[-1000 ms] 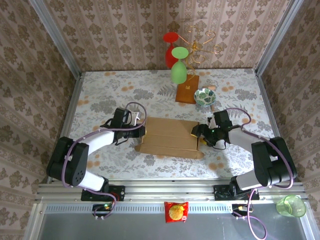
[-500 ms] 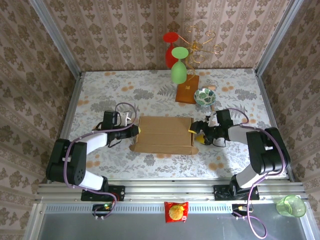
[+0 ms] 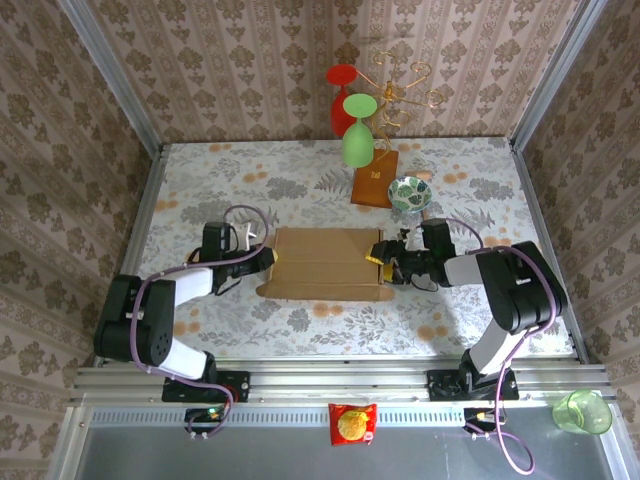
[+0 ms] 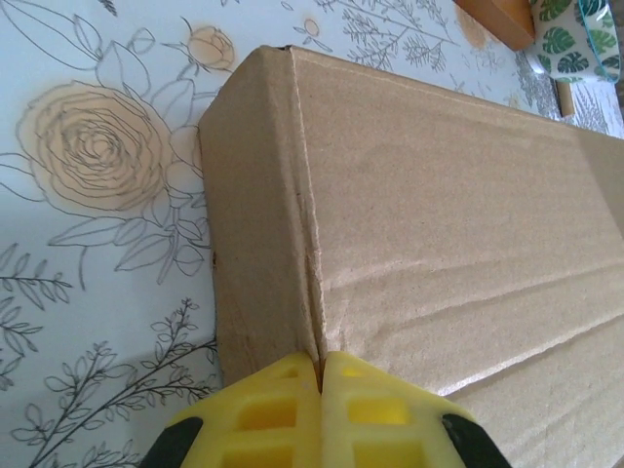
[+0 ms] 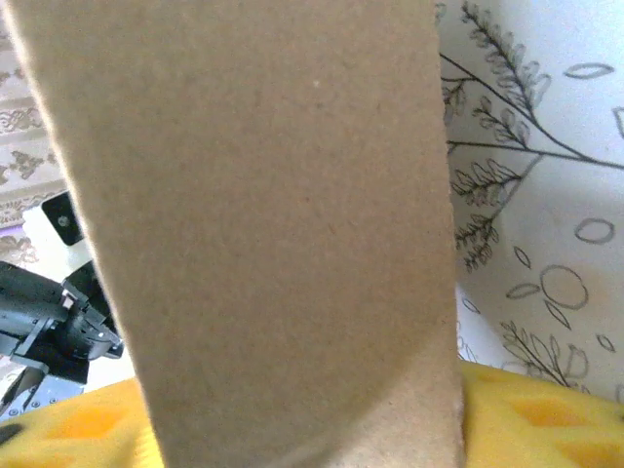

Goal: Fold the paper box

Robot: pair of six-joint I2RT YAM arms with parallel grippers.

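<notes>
Two arms | left pincer closed against paper box | right pincer state unclear

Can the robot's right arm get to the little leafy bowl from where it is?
Probably yes. The bowl sits just beyond the right gripper, with nothing standing between them. But that gripper is busy at the end of the paper box.

The box end sits between the fingers of the right pincer; its grip is unclear. The left wrist view crops the box's right end.
</notes>
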